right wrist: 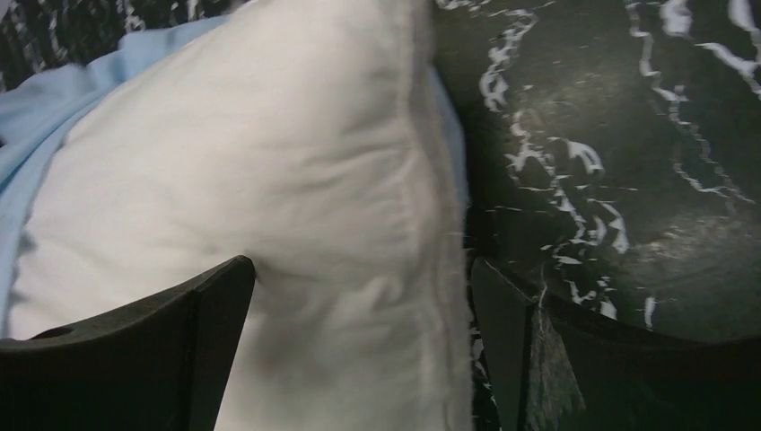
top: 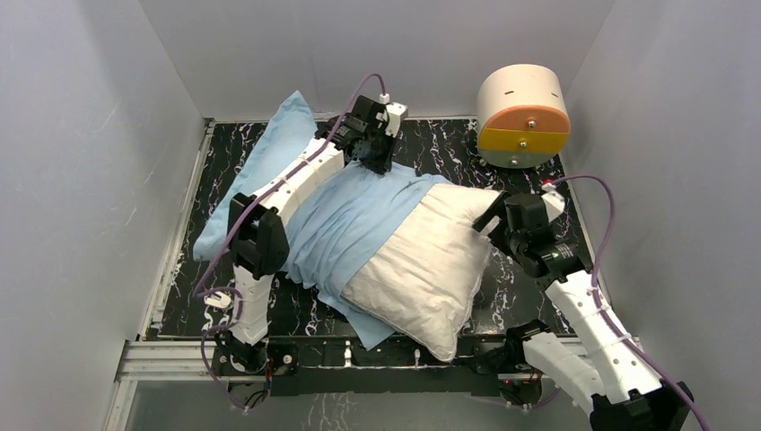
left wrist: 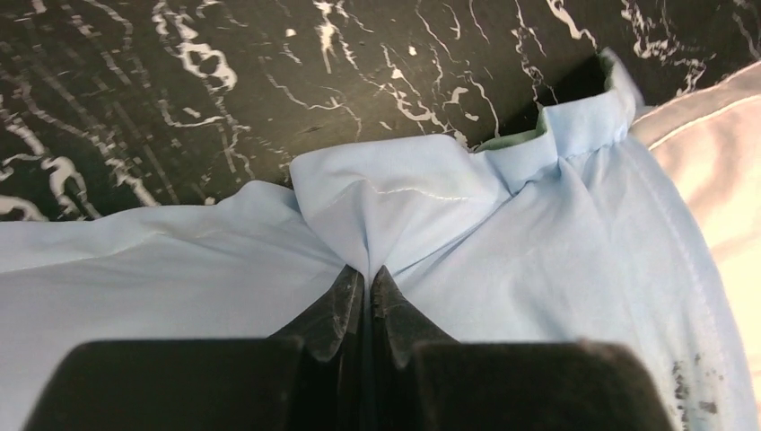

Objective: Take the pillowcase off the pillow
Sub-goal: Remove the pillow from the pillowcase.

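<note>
The light blue pillowcase (top: 345, 224) covers the far left half of the white pillow (top: 422, 269), whose near right half lies bare on the table. My left gripper (top: 377, 166) is at the pillowcase's far edge. In the left wrist view it (left wrist: 368, 274) is shut on a pinched fold of the blue pillowcase (left wrist: 449, 206), with a strip of green lining showing at the hem. My right gripper (top: 489, 220) is at the pillow's right corner. In the right wrist view it (right wrist: 363, 269) stands open, straddling the pillow (right wrist: 296, 180); the blue pillowcase (right wrist: 36, 135) shows behind.
A round cream-and-orange drum (top: 523, 117) stands at the back right. The black marbled table (top: 449, 153) is boxed in by white walls on three sides. A metal rail (top: 170, 355) runs along the near edge by the arm bases.
</note>
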{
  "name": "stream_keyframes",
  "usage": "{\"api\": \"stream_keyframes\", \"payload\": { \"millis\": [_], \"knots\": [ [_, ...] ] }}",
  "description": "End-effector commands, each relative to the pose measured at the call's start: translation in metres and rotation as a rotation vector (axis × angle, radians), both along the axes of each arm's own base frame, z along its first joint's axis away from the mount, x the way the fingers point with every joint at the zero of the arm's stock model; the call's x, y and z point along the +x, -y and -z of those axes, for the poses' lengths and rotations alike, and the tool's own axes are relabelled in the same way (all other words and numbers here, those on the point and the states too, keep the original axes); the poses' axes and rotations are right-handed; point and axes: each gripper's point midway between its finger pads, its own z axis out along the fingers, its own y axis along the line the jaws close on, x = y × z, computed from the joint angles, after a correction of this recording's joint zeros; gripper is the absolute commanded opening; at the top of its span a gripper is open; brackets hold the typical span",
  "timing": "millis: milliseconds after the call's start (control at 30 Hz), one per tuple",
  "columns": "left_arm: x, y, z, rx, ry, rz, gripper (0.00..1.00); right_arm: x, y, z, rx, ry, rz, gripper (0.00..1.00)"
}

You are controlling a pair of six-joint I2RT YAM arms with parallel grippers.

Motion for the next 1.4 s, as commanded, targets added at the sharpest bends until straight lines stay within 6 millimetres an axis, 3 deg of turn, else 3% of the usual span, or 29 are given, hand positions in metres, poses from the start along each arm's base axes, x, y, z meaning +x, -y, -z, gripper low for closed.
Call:
{"api": "stream_keyframes", "payload": {
  "millis": [0, 67, 167, 233, 333, 400, 500, 533, 567, 700, 867, 967, 1033, 1167, 1333, 1367],
  "knots": [
    [-0.007, -0.018, -0.093, -0.149, 0.137, -0.077, 0.0, -0.01, 0.049, 0.001, -0.108, -0.068, 0.149, 0.99],
    [-0.015, -0.014, -0.109, -0.204, 0.156, -0.052, 0.0, 0.003, 0.041, -0.005, -0.033, -0.046, 0.109, 0.99],
    [-0.024, -0.014, -0.124, -0.254, 0.172, -0.037, 0.0, 0.031, 0.012, -0.027, 0.121, 0.037, -0.036, 0.99],
    [-0.029, -0.014, -0.13, -0.268, 0.178, -0.029, 0.0, 0.046, -0.013, -0.041, 0.23, 0.081, -0.163, 0.99],
    [-0.036, -0.015, -0.129, -0.28, 0.166, -0.02, 0.0, 0.069, -0.036, -0.049, 0.323, 0.118, -0.282, 0.99],
    [-0.04, -0.016, -0.132, -0.294, 0.17, -0.019, 0.0, 0.081, -0.047, -0.051, 0.372, 0.156, -0.342, 0.9],
    [-0.044, -0.017, -0.14, -0.315, 0.184, -0.018, 0.0, 0.087, -0.061, -0.066, 0.461, 0.283, -0.432, 0.2],
    [-0.044, -0.019, -0.144, -0.312, 0.193, -0.018, 0.0, 0.088, -0.059, -0.071, 0.48, 0.316, -0.423, 0.06],
    [-0.044, -0.022, -0.146, -0.3, 0.207, -0.025, 0.0, 0.088, -0.056, -0.075, 0.483, 0.343, -0.408, 0.0],
    [-0.033, -0.061, -0.165, -0.191, 0.337, -0.147, 0.0, 0.09, -0.024, -0.087, 0.312, 0.39, -0.308, 0.0],
    [-0.009, -0.137, -0.187, -0.051, 0.486, -0.406, 0.0, 0.087, 0.033, -0.08, 0.109, 0.363, -0.066, 0.0],
    [0.002, -0.183, -0.188, 0.012, 0.512, -0.54, 0.0, 0.081, 0.047, -0.07, 0.128, 0.339, 0.004, 0.0],
    [0.004, -0.199, -0.187, 0.004, 0.498, -0.567, 0.0, 0.078, 0.048, -0.062, 0.154, 0.326, 0.019, 0.0],
    [-0.002, -0.196, -0.188, -0.057, 0.482, -0.53, 0.0, 0.075, 0.042, -0.057, 0.185, 0.331, -0.005, 0.0],
    [-0.016, -0.175, -0.188, -0.152, 0.445, -0.428, 0.0, 0.073, 0.039, -0.067, 0.167, 0.341, -0.042, 0.0],
    [-0.019, -0.17, -0.189, -0.175, 0.441, -0.405, 0.0, 0.073, 0.039, -0.069, 0.16, 0.333, -0.051, 0.06]
  ]
}}
